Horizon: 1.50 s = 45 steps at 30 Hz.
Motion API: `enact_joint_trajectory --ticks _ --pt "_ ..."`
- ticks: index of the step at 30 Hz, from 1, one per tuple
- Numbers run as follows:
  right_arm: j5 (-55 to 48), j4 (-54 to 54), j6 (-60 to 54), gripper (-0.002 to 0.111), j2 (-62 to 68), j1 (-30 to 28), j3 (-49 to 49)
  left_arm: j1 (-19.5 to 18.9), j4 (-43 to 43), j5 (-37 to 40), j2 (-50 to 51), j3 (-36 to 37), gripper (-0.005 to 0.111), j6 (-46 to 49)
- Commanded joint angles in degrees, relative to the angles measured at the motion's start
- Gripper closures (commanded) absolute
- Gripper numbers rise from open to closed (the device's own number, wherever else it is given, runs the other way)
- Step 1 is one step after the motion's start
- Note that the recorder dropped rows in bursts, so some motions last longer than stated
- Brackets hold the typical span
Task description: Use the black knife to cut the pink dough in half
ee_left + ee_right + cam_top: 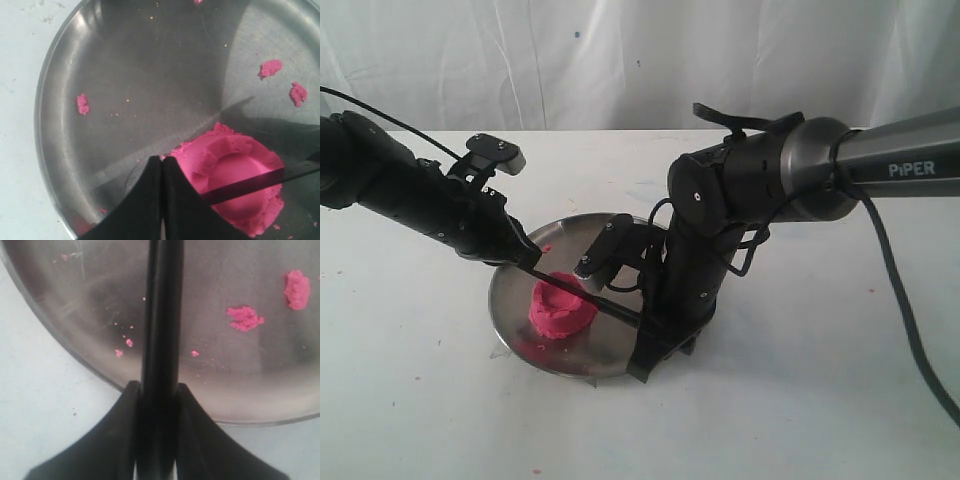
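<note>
Pink dough (230,160) sits under the black knife (260,182) we clamp in the right end effector (157,386) to halve it, left end effector (162,161) pinched shut.

The right arm (790,180) presents matte black jointed housings and a grey metallic cylindrical link with white "PiPER" lettering (924,168); a thick black cable (905,310) trails from it. The left arm (400,190) is all black, with a thin black cable (380,112) and a grey-topped camera block (498,152). The tapered fingers (145,200) are matte black.
</note>
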<state>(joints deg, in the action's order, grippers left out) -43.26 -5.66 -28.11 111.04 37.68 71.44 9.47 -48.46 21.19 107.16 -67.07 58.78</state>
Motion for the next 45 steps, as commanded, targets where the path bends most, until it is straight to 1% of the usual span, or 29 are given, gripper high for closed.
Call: enact_joint_trajectory --ticks 1,24,31,37,42,45 --pt "0.3 0.0 -0.1 0.108 -0.1 0.0 -0.1 -0.1 -0.8 1.3 -0.5 0.3 0.107 -0.1" --pt "0.5 0.0 -0.1 0.108 -0.1 0.0 -0.1 -0.1 -0.5 0.3 2.8 0.3 0.107 -0.1" --pt "0.5 0.0 -0.1 0.108 -0.1 0.0 -0.1 -0.1 -0.3 -1.8 4.8 0.3 0.107 -0.1" --pt "0.5 0.0 -0.1 0.108 -0.1 0.0 -0.1 -0.1 -0.3 -2.6 2.0 0.3 0.107 -0.1" --pt "0.5 0.0 -0.1 0.108 -0.1 0.0 -0.1 -0.1 -0.4 -1.0 -2.6 0.3 0.107 -0.1" --pt "0.5 0.0 -0.1 0.108 -0.1 0.0 -0.1 -0.1 -0.6 0.2 -3.6 0.3 0.107 -0.1"
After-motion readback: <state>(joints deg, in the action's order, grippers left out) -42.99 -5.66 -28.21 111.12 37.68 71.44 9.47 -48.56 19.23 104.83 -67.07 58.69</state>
